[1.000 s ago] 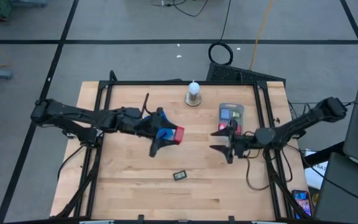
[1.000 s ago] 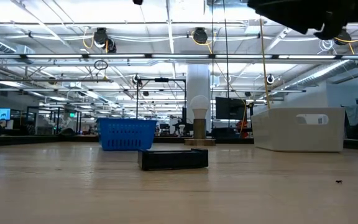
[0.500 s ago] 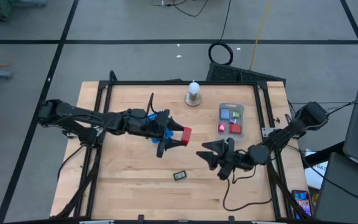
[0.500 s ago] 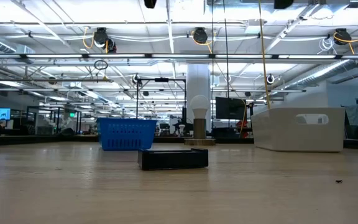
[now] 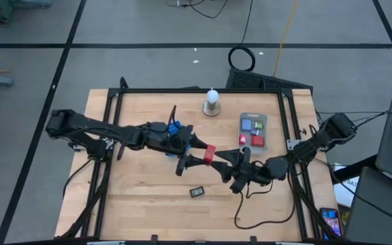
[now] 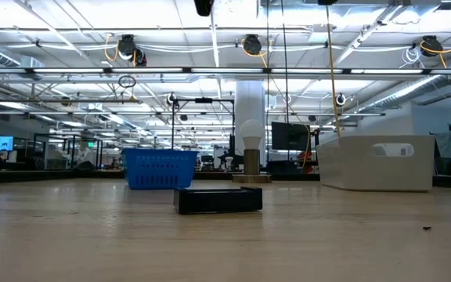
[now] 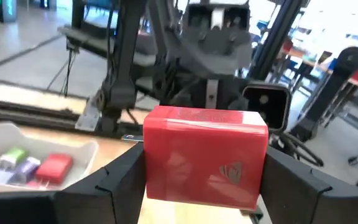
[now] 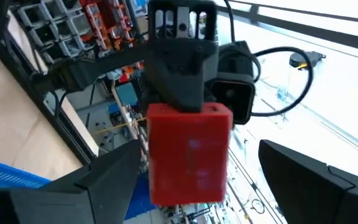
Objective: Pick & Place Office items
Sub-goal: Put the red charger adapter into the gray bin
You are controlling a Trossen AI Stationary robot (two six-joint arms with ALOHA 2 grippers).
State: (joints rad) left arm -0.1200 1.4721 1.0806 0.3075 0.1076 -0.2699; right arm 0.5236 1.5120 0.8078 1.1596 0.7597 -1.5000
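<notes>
A red block (image 5: 209, 152) hangs above the middle of the table, with my left gripper (image 5: 197, 155) shut on it; that arm reaches in from the table's left. My right gripper (image 5: 229, 163) faces it from the right and is open. In the right wrist view its fingers (image 8: 98, 180) stand on either side of the red block (image 8: 188, 152) with a gap on each side. A clear tray (image 5: 253, 139) at the right holds green, purple and red items. A dark item (image 5: 197, 192) lies flat on the table toward the near edge. My left gripper pinches the red block between its two fingers, one on each of two opposite side faces (image 7: 153, 168). The fingers are level and come from the table's left. The block is lifted clear of the table and points toward my right gripper.
A white bulb on a round base (image 5: 211, 103) stands near the far edge. In the low view the dark item (image 6: 218, 200) lies in front of a blue basket (image 6: 159, 168) and a white bin (image 6: 378, 160). Bare wood lies along the near edge.
My left gripper has carried the red block toward the table's right, keeping it clear of the table. My right gripper has left the tray, gone toward the table's middle and the red block, and rolled about its own axis.
</notes>
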